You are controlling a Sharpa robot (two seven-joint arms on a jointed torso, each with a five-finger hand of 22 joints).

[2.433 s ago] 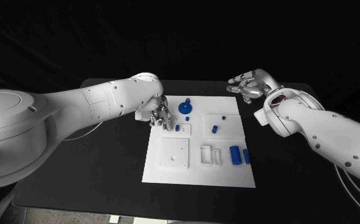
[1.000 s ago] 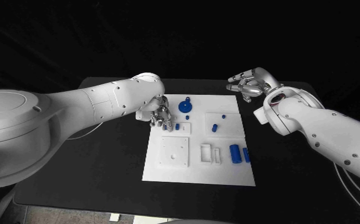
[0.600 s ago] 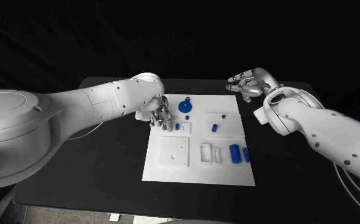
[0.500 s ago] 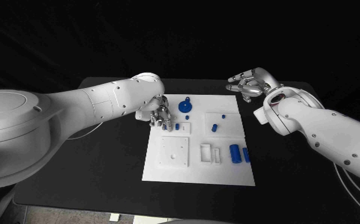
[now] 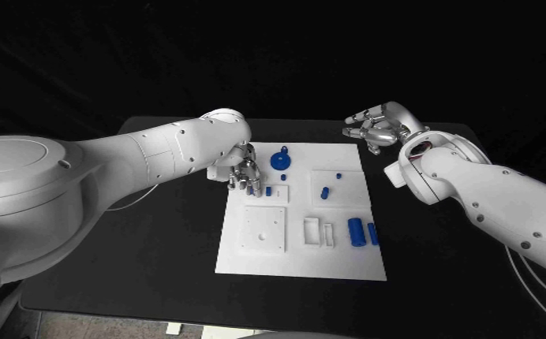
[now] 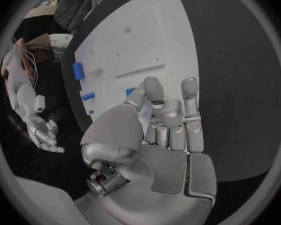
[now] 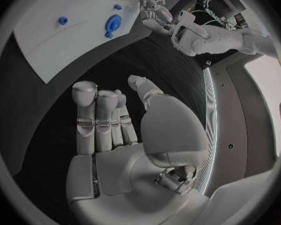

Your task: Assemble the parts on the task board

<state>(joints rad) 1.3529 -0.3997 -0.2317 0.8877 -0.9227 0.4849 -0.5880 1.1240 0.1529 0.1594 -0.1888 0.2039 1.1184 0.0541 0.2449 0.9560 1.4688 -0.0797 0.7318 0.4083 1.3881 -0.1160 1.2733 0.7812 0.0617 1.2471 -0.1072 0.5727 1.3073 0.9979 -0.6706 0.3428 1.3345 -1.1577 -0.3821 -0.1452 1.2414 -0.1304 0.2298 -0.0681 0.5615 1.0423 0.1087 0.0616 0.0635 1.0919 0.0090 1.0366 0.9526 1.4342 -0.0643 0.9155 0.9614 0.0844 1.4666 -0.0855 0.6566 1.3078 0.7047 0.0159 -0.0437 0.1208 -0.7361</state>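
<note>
The white task board [image 5: 342, 264] lies mid-table. My left hand [image 5: 239, 172] hangs over its left edge with fingertips down, thumb and a finger pinching a small blue peg [image 5: 252, 189]; the left wrist view shows blue [image 6: 129, 91] at the thumb tip of this hand [image 6: 159, 130]. A second peg [image 5: 268, 191] stands just right of it. My right hand [image 5: 378, 130] hovers past the board's far right corner, fingers loosely spread, holding nothing; its palm [image 7: 122, 130] is bare.
On the board sit a blue disc with a knob [image 5: 282, 161], another peg [image 5: 326, 193], two blue cylinders [image 5: 357, 232], a square white plate [image 5: 265, 231] and white brackets [image 5: 319, 232]. Black table surrounds the board.
My left hand has crept slightly toward the far side with the peg at its fingertips. The right hand and the other parts have stayed put.
</note>
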